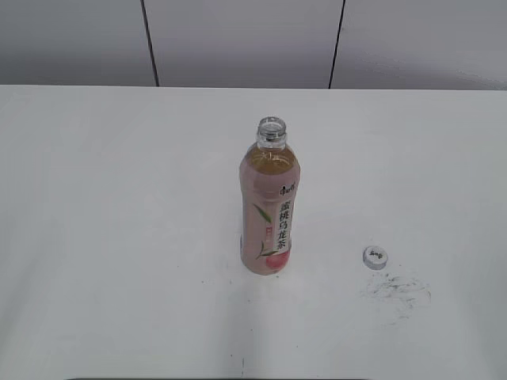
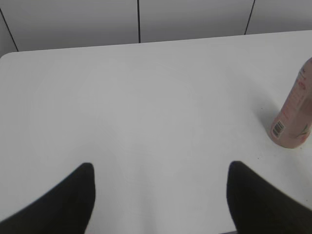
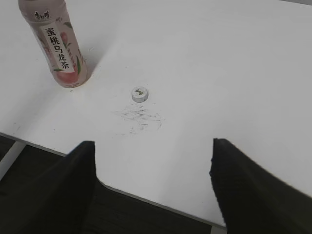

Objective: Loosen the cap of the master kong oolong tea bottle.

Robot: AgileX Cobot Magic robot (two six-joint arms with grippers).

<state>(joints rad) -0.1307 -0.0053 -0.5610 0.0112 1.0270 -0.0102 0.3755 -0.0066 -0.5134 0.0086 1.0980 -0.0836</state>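
Note:
The master kong oolong tea bottle (image 1: 269,206) stands upright mid-table, its neck open with no cap on it. It also shows in the left wrist view (image 2: 295,114) at the right edge and in the right wrist view (image 3: 56,41) at the top left. The cap (image 1: 375,257) lies flat on the table to the bottle's right, also in the right wrist view (image 3: 139,93). My left gripper (image 2: 161,168) is open and empty, well left of the bottle. My right gripper (image 3: 153,146) is open and empty near the table's front edge, short of the cap. Neither gripper shows in the exterior view.
The white table (image 1: 119,198) has dark scuff marks (image 1: 396,289) just beside the cap, also in the right wrist view (image 3: 139,119). The table's front edge (image 3: 146,197) runs under my right gripper. A panelled grey wall (image 1: 238,39) stands behind the table.

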